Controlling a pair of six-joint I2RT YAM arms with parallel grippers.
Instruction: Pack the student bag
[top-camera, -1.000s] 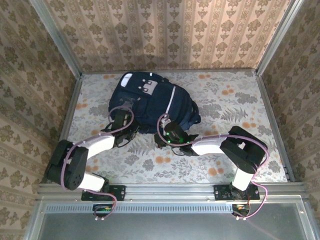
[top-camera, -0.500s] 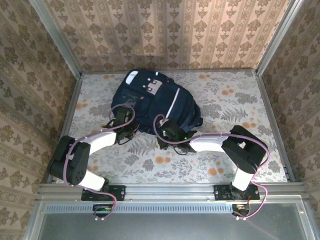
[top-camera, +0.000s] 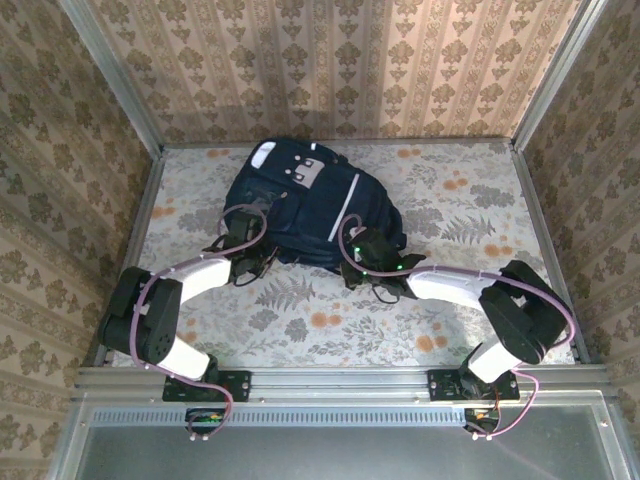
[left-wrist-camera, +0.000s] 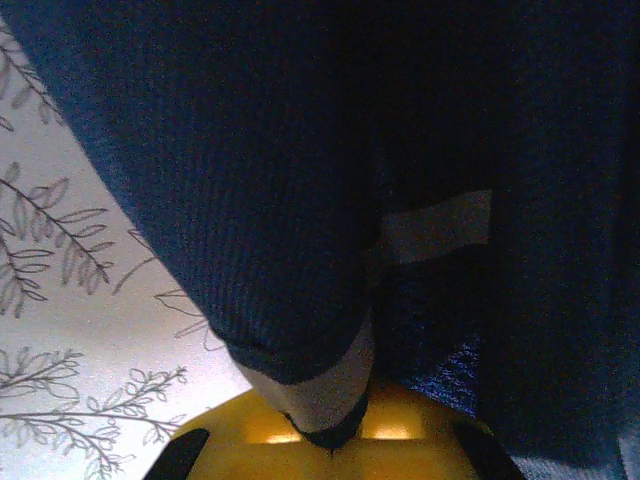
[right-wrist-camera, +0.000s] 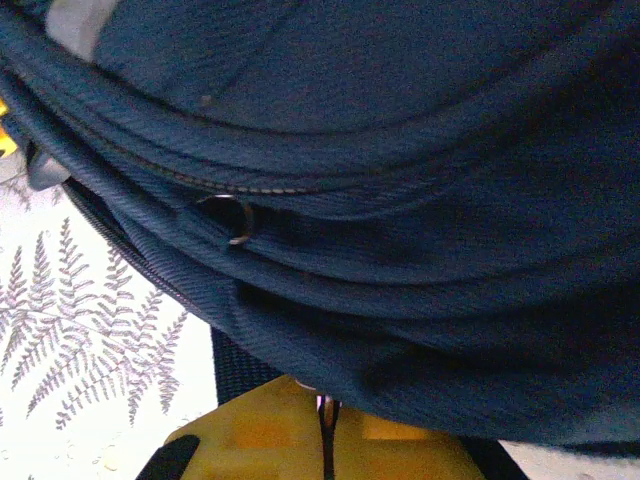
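Top cam: the student bag (top-camera: 305, 205) lies flat on the floral table cover (top-camera: 470, 300), left of ctr and towards the far side of the table. Its grey buckle patch (top-camera: 305, 173) faces up and its top end is near the back wall. Both arms reach fwd to its near edge. I see the left gripper (top-camera: 248, 262) at the near-left corner and the right gripper (top-camera: 362, 265) at the near-right corner, each up against the navy fabric.

Left wrist cam: the left gripper (left-wrist-camera: 333, 432) is clenched on the student bag (left-wrist-camera: 260, 200). A fold of navy fabric w/ a pale trim band (left-wrist-camera: 335, 375) runs down into the closed jaws, right at the yellow gripper body. Another pale stripe (left-wrist-camera: 440, 228) sits higher up on the fabric. The table cover (left-wrist-camera: 70, 330) shows at left, beside the fold.

Right wrist cam: the right gripper (right-wrist-camera: 325, 425) has its jaws pressed together, w/ only a thin line btw them. The student bag (right-wrist-camera: 400, 120) hangs over the jaw tips and meets them. I can't tell whether any cloth is pinched there. A small metal ring pull (right-wrist-camera: 235, 218) hangs off the zip seam (right-wrist-camera: 150, 165). The table cover (right-wrist-camera: 90, 330) shows at lower left.
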